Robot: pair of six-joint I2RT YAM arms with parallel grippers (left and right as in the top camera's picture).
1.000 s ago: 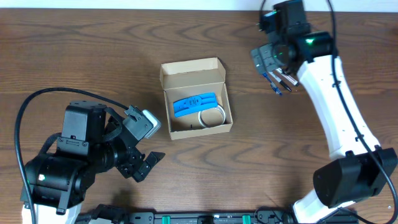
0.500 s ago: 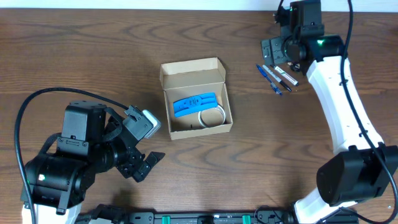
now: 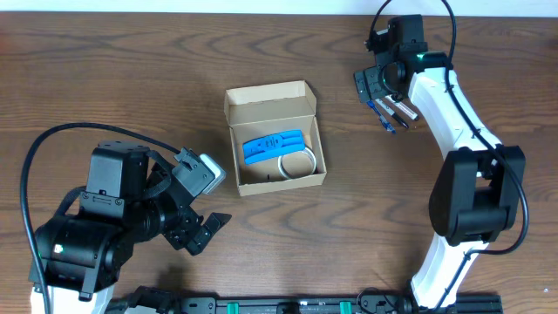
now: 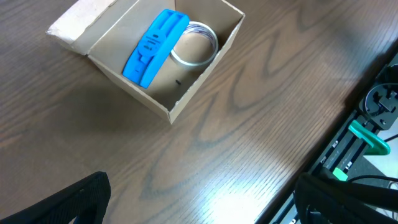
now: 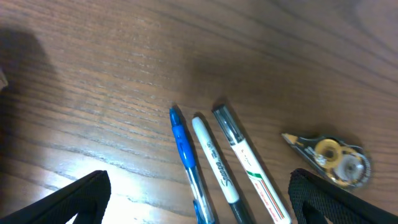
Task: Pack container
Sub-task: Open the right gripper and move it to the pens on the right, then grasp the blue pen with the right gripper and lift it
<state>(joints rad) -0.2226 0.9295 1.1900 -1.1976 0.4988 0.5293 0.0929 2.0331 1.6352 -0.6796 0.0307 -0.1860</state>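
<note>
The container (image 3: 275, 139) is a tan cardboard box at mid-table, its flap lid (image 3: 268, 94) folded back. Inside lie a blue flat packet (image 3: 275, 145) and a white ring (image 3: 296, 162); the left wrist view shows the same box (image 4: 186, 93), packet (image 4: 155, 46) and ring (image 4: 196, 43). My left gripper (image 3: 202, 228) is open over bare wood, near and left of the box, with nothing between its fingers (image 4: 74, 199). My right gripper (image 3: 375, 85) hovers open over three pens. They are a blue pen (image 5: 186, 155), a white marker (image 5: 214, 162) and a second marker (image 5: 245, 158), lying between its fingers (image 5: 68, 202).
A small correction tape dispenser (image 5: 329, 158) lies just right of the pens (image 3: 388, 113). In the left wrist view, the table's near edge and a black rail with green clips (image 4: 367, 137) show at the right.
My right gripper shifted slightly right and then came back left and down over the pens, with the arm's elbow folding in. The left arm and the box have stayed put.
</note>
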